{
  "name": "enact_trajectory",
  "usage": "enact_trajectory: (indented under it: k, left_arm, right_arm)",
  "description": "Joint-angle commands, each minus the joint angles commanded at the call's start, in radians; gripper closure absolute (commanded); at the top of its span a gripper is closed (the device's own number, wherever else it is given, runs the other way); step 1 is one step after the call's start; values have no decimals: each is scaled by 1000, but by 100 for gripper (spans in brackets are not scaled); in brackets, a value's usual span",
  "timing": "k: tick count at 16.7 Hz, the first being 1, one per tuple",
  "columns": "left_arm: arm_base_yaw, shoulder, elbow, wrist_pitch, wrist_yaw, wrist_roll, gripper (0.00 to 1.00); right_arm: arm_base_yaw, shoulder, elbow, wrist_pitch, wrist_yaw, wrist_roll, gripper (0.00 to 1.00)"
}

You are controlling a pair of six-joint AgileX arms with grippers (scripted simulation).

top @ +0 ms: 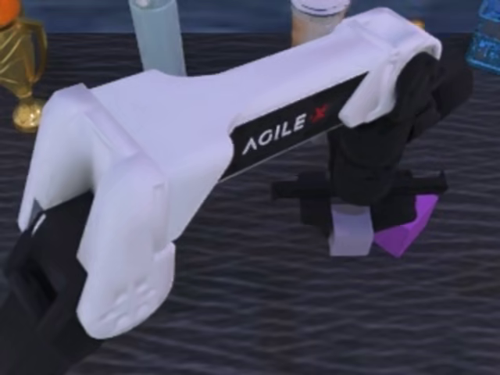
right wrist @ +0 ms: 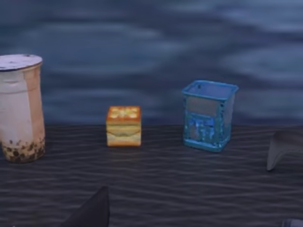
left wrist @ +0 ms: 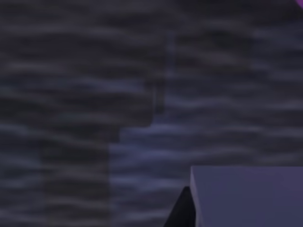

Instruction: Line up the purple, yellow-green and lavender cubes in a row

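Your left arm stretches across most of the top view, and the only writing you can read is "AGILE" followed by a red X on the black strip along its white link. Its wrist hangs over the right half of the table [top: 234, 312], where the left gripper [top: 353, 223] points down onto the lavender cube [top: 350, 232]; the dark fingers flank that cube, but you cannot tell from here whether they are clamped on it or slack. The purple cube [top: 410, 226] sits just beside the lavender cube on its right, tilted, touching or nearly so, and partly hidden under the gripper body. In the left wrist view the lavender cube [left wrist: 246, 196] fills one corner with a dark finger [left wrist: 182, 213] against its edge. The arm blocks much of the table, so you see no yellow-green cube. At the far edge stand a gold trophy [top: 22, 70], a pale blue bottle [top: 158, 35], a bubble tea cup [right wrist: 20, 109], a small orange block [right wrist: 123, 126] and a blue translucent container [right wrist: 208, 115]. The right gripper [right wrist: 189, 189] faces those items with its fingertips spread wide apart.
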Motion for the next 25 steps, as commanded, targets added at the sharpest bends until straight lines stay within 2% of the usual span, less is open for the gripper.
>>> enact_trajectory:
  k: [7, 12, 25]
  left_arm:
    - [-3, 16, -220, 233, 0, -4, 100]
    - [-4, 19, -233, 247, 0, -4, 100]
    - [-4, 19, -233, 247, 0, -4, 2]
  right_arm:
    - [0, 0, 0, 0, 0, 0, 0]
    - [0, 0, 0, 0, 0, 0, 0]
    - [0, 0, 0, 0, 0, 0, 0]
